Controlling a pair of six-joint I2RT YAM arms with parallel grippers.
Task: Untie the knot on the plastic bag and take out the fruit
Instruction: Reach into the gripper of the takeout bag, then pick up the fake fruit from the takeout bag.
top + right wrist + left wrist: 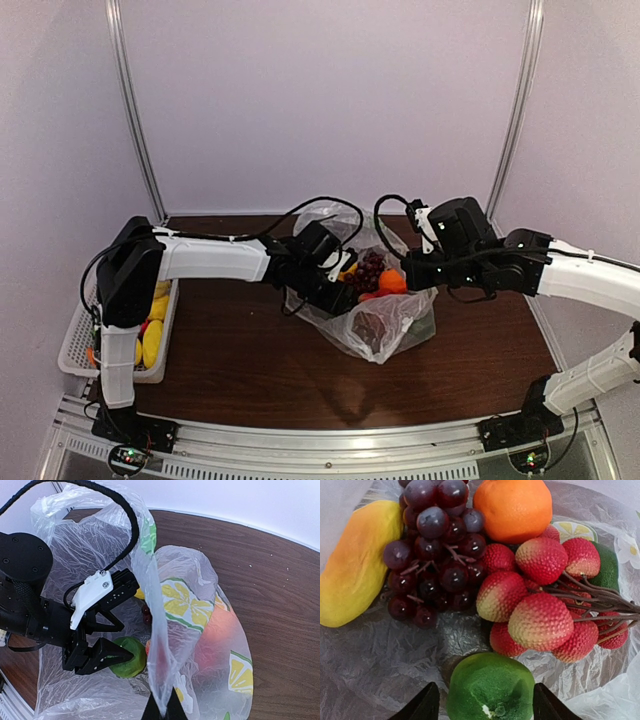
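The plastic bag lies in the middle of the table with its mouth held open; the knot does not show. My left gripper reaches inside the bag, its jaws open on either side of a green lime, with a thin gap on the left. Beyond the lime lie a yellow mango, dark grapes, an orange and a bunch of red fruit. My right gripper is shut on a strip of the bag's rim, holding it up.
A white slotted basket with yellow fruit sits at the table's left edge beside the left arm's base. White walls close the back and sides. The left arm's black cable loops over the bag.
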